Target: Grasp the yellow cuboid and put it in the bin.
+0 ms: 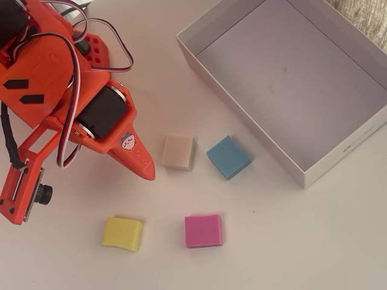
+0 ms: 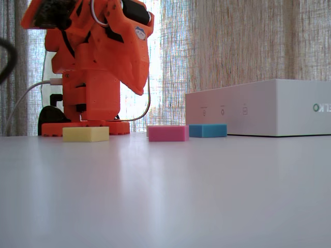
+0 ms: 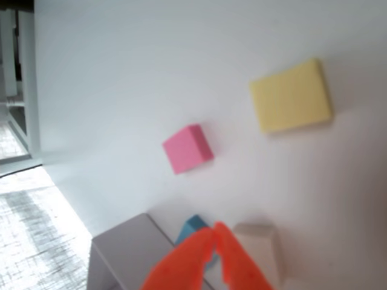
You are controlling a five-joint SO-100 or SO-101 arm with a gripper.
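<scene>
The yellow cuboid (image 1: 122, 233) lies flat on the white table, near the front left in the overhead view, and nothing touches it. In the fixed view the yellow cuboid (image 2: 86, 134) sits in front of the arm's base, and in the wrist view the yellow cuboid (image 3: 291, 96) is at the upper right. My orange gripper (image 1: 148, 173) hangs above the table, up and to the right of the cuboid, with its fingers together and nothing between them. Its tips (image 3: 214, 229) meet at the bottom of the wrist view. The bin (image 1: 242, 118), a white box, stands empty at the upper right.
A beige block (image 1: 178, 151) and a blue block (image 1: 228, 156) lie between the gripper and the bin. To the right of the cuboid lies a pink block (image 1: 203, 230). The arm's base (image 2: 85, 126) stands at the back left in the fixed view.
</scene>
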